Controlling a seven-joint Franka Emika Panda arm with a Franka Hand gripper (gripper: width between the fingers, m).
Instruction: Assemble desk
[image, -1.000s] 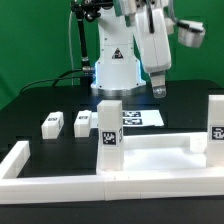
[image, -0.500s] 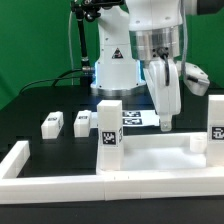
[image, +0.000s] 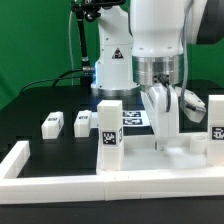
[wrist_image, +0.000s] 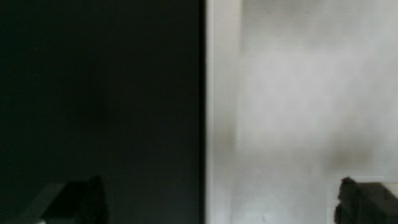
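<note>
Jaws spread wide, empty, poised low over the desk top (image: 140, 160) at its far rim, toward the exterior view's right, between two upright legs (image: 110, 125). Two loose legs (image: 52, 123) sit on the counter (image: 30, 128) at the exterior view's left. Danger: closing off-centre on that rim could skid the top or knock a standing leg loose.

Here's the gripper (image: 164, 143) just over the desk top (image: 140, 158); an upright leg (image: 110, 126) on the exterior view's left of it, another leg (image: 216, 120) right, loose legs (image: 53, 123) farther left, marker board (image: 136, 117) behind.
</note>
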